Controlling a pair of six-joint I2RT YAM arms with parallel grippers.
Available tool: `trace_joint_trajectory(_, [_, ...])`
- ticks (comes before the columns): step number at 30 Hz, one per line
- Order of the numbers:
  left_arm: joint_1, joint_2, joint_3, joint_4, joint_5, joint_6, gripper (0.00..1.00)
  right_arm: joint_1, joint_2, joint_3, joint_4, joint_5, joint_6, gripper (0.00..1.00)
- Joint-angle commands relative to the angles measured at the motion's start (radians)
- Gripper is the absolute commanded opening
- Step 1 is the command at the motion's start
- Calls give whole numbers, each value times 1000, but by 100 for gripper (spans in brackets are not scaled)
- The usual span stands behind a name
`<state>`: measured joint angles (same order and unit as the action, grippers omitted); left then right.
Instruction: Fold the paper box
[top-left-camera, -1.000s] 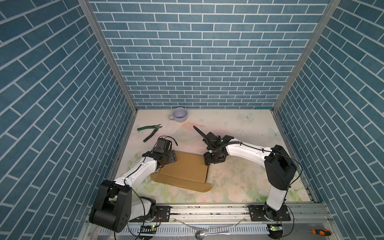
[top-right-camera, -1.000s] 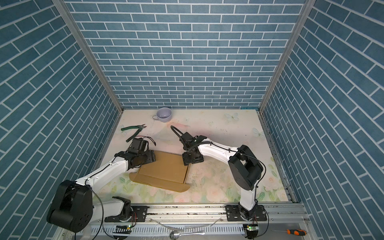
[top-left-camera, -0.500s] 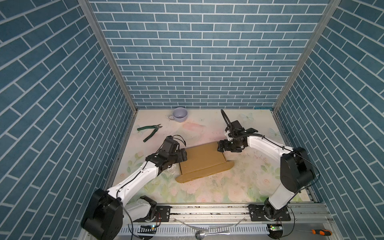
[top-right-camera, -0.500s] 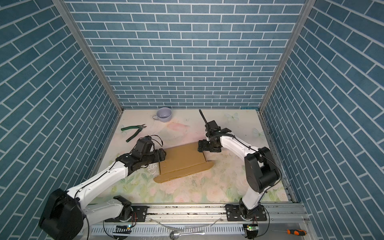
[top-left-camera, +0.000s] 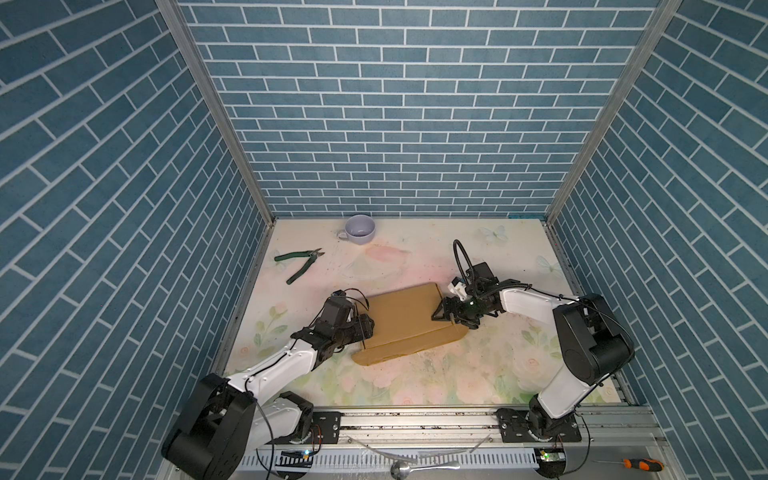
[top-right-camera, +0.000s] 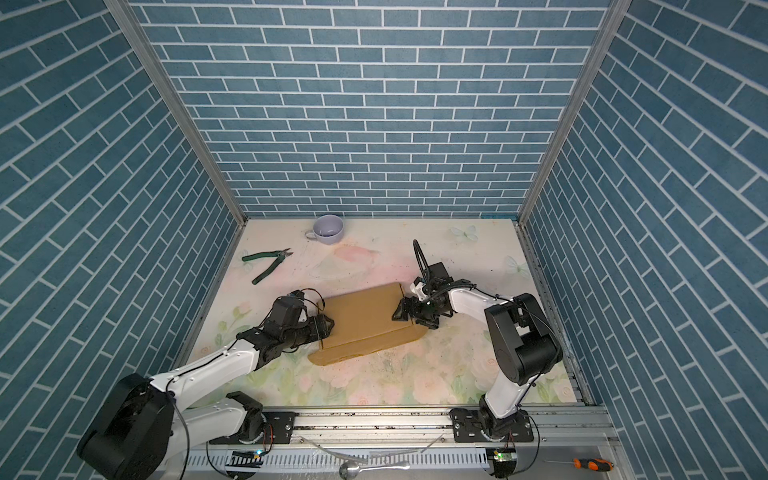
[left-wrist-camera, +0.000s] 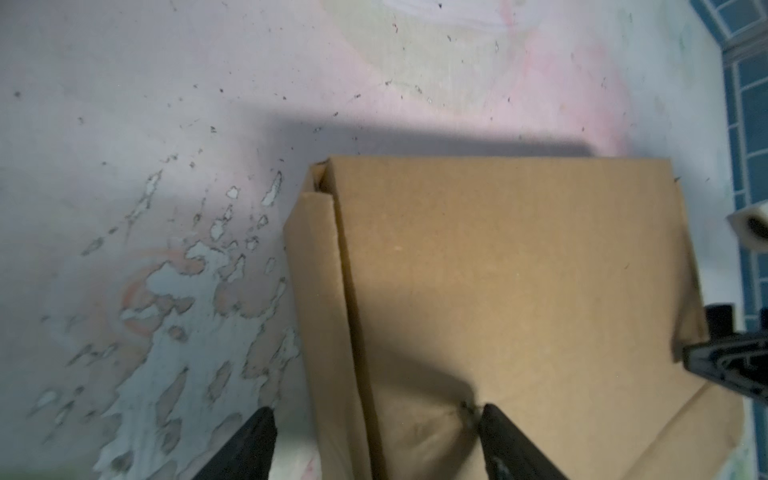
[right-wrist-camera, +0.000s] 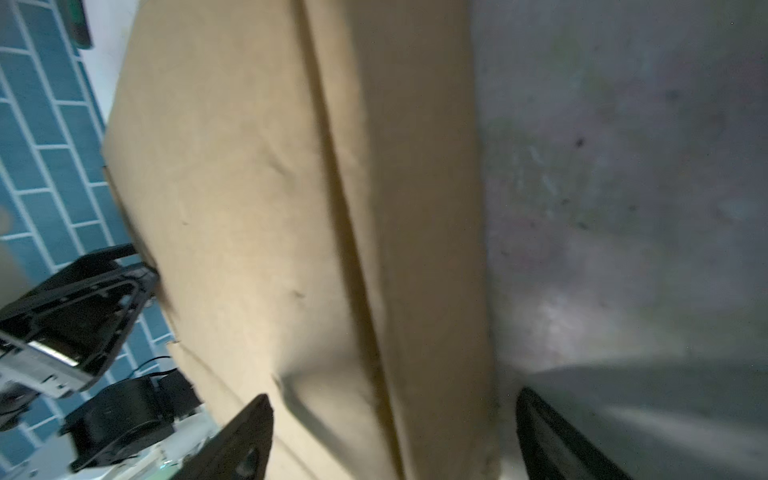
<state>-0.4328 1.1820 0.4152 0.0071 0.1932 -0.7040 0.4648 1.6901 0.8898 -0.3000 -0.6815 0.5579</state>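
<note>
as the box has swung round and slid to mid-table in the last second, in both top views we see the paper box (top-left-camera: 405, 322) (top-right-camera: 365, 318) lying closed between the left gripper (top-left-camera: 365, 328) and the right gripper (top-left-camera: 442, 316), front flap untucked. in the left wrist view, the left gripper (left-wrist-camera: 374, 415) is spread astride an end wall. in the right wrist view, the right gripper (right-wrist-camera: 392, 403) is spread astride the other end wall. we judge the box squared for tucking.
</note>
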Motion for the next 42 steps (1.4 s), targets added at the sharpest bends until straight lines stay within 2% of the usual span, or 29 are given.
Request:
trace_joint_trajectory(1, [67,61,-68,36,51,-25,59,14,-18,-72,148,-132,168,90])
trace_joint_trajectory(4, [141,78,-116,37,83,-43,45,14,-67,-105,145,-134,194,92])
trace_joint_trajectory(10, [203,97,-153,34,86,-44,41,15,-71,-203,313,-174,311,96])
trace_joint_trajectory(14, [229,138,-142,37,124,-40,37,15,-47,-216,376,-149,320,97])
trace_joint_trajectory(20, [230,168,-124,27,127,-22,36,15,41,-195,465,-127,327,98])
trace_joint_trajectory(23, [232,172,-122,25,127,-21,36,14,70,-162,440,-90,275,98])
trace_joint_trajectory(30, [232,179,-117,23,127,-17,36,17,102,-157,569,-120,273,97])
trace_joint_trajectory(33, [232,187,-113,25,126,-17,36,20,105,-167,684,-121,339,92])
trace_joint_trajectory(39, [232,159,-116,8,119,-7,39,37,107,-228,940,-81,582,69])
trace_joint_trajectory(42, [232,87,-120,15,140,-24,48,38,108,-257,1021,-55,677,59])
